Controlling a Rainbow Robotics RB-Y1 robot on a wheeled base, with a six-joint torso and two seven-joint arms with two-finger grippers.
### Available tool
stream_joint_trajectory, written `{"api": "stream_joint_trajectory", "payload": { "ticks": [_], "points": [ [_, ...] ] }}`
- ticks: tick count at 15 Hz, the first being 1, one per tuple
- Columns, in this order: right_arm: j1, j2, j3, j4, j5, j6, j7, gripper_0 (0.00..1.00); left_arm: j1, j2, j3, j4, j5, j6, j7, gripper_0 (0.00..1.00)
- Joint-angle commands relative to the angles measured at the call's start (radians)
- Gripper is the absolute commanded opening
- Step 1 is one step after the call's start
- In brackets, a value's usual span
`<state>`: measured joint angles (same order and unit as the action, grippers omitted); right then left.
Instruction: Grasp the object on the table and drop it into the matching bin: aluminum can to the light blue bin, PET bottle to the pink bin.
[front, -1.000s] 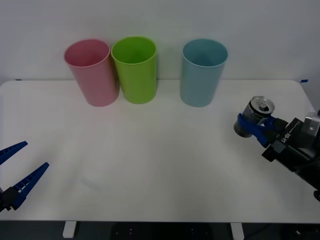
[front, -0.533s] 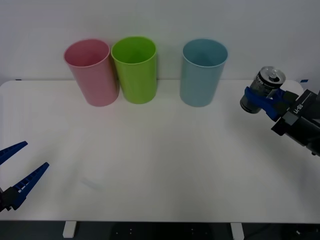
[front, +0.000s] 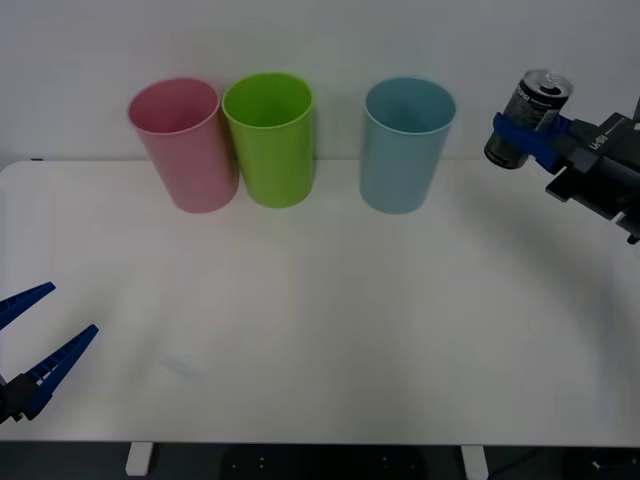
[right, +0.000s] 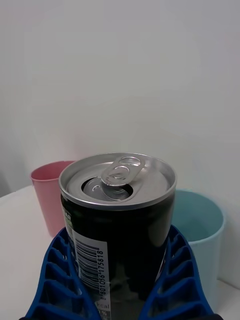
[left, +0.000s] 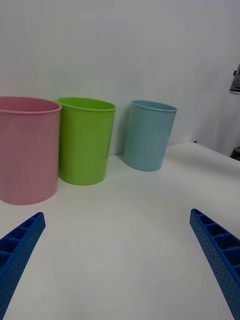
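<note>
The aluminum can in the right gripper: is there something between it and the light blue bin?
Nothing visible. The right gripper holds the aluminum can in the air, to the right of the light blue bin, higher than its open rim.

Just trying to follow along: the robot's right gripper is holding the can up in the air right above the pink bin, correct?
Not quite. The right gripper does hold the aluminum can in the air, but the front view shows it off to the right of the light blue bin, not above the pink bin, which stands at the far left of the row.
</note>
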<state>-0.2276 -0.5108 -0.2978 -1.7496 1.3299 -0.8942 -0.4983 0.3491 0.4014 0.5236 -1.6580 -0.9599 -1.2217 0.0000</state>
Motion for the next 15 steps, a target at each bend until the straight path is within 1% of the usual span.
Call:
{"api": "stream_joint_trajectory", "payload": {
  "ticks": [1, 4, 7, 10, 12, 14, 15],
  "points": [
    [-0.128, 0.000, -0.001, 0.137, 0.052, -0.046, -0.017, 0.00, 0.000, 0.000, 0.000, 0.000, 0.000, 0.000, 0.000, 1.00],
    [-0.260, 0.008, 0.000, 0.285, 0.109, -0.074, -0.025, 0.00, 0.000, 0.000, 0.000, 0.000, 0.000, 0.000, 0.000, 1.00],
    [-0.372, 0.035, -0.004, 0.420, 0.181, -0.084, -0.020, 0.00, 0.000, 0.000, 0.000, 0.000, 0.000, 0.000, 0.000, 1.00],
    [-0.478, 0.095, -0.037, 0.535, 0.281, -0.080, -0.003, 0.00, 0.000, 0.000, 0.000, 0.000, 0.000, 0.000, 0.000, 1.00],
    [-0.544, 0.152, -0.078, 0.602, 0.373, -0.069, 0.007, 0.00, 0.000, 0.000, 0.000, 0.000, 0.000, 0.000, 0.000, 1.00],
    [-0.585, 0.196, -0.092, 0.644, 0.430, -0.025, 0.020, 0.00, 0.000, 0.000, 0.000, 0.000, 0.000, 0.000, 0.000, 1.00],
    [-0.598, 0.224, -0.089, 0.654, 0.457, 0.023, 0.027, 0.00, 0.000, 0.000, 0.000, 0.000, 0.000, 0.000, 0.000, 1.00]
  ]
}}
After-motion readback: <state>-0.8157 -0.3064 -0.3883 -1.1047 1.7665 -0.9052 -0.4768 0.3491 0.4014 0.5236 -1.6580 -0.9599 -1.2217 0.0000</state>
